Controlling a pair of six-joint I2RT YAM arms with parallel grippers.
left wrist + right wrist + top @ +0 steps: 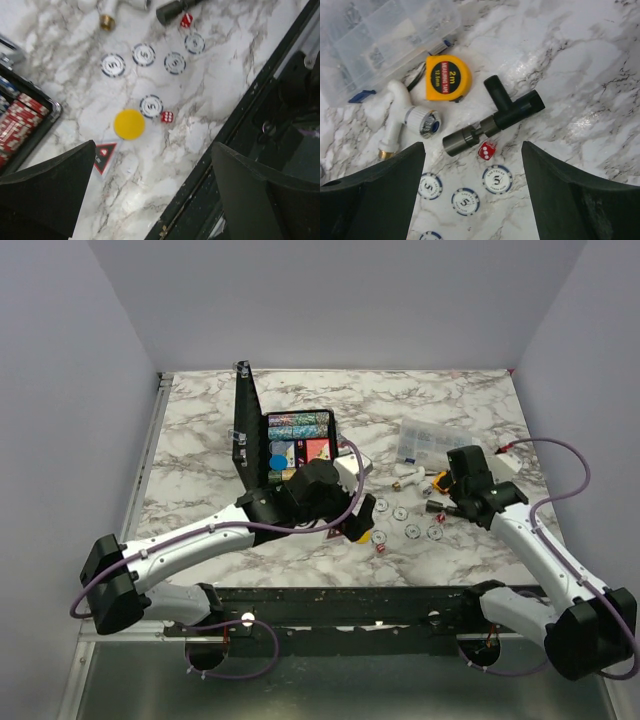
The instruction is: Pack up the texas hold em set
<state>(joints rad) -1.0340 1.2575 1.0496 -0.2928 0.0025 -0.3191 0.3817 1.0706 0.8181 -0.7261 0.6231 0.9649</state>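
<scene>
case [300, 445] sits open on the worktop [450, 400], chip rows [298, 425] inside; 5 white chips [151, 106], yellow disc [129, 124], red triangle [104, 155] loose beside it; left jaws and right jaws both released, empty

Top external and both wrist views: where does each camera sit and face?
Top external: high behind the bases, down onto marble table; left arm, right arm show.
Left wrist: on left arm, down at round yellow disc; left tool shows.
Right wrist: on right arm, down at yellow tape measure; right tool shows.
Wrist views share a red die.
</scene>
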